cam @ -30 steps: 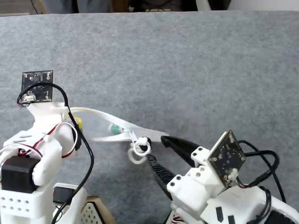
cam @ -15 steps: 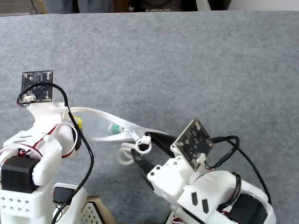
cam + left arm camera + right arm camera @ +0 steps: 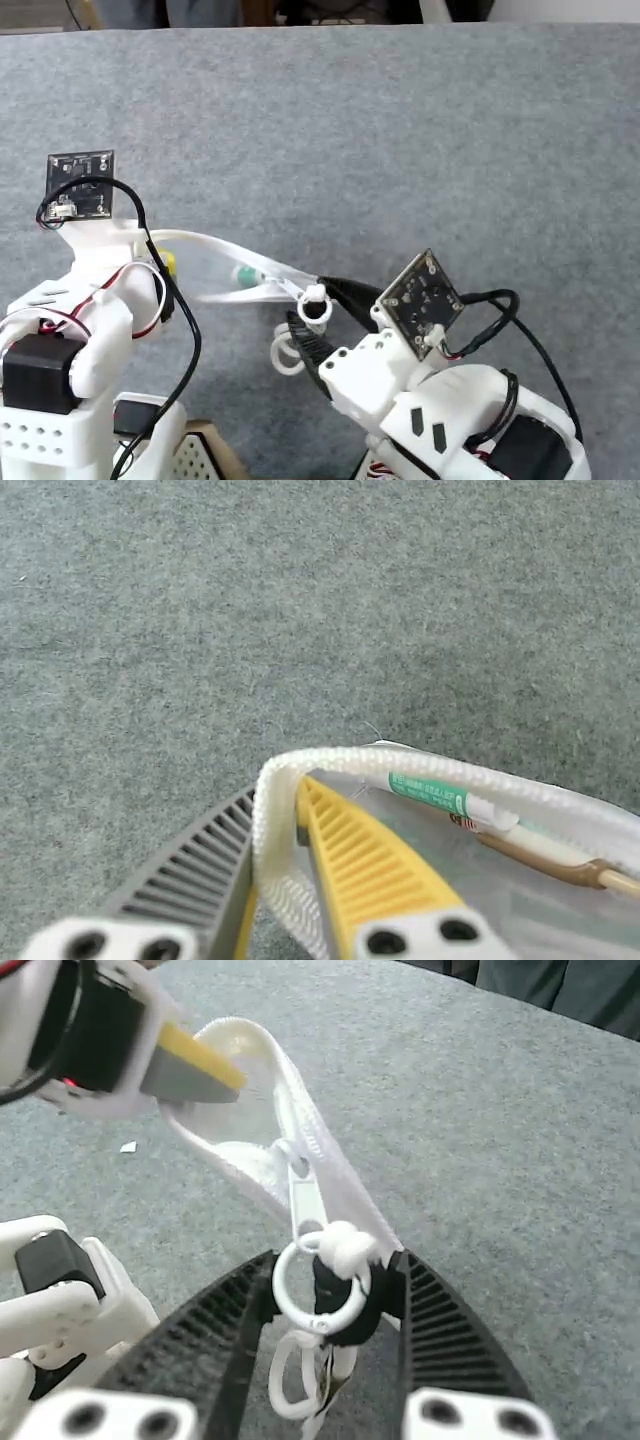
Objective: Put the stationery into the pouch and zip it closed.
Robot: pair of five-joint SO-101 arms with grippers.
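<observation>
Grey felt (image 3: 420, 130) covers the table, and the see-through pouch (image 3: 215, 270) lies on it between the two arms. The left arm is folded low over one end of the pouch. The left gripper (image 3: 285, 805) is clamped on the white zip edge, yellow finger inside, grey finger outside. A green-capped pen (image 3: 432, 791) lies within the pouch. The right arm leans in low at the other end. The right gripper (image 3: 335, 1265) has its black fingers apart, one on either side of the white zip ring (image 3: 312, 1288).
</observation>
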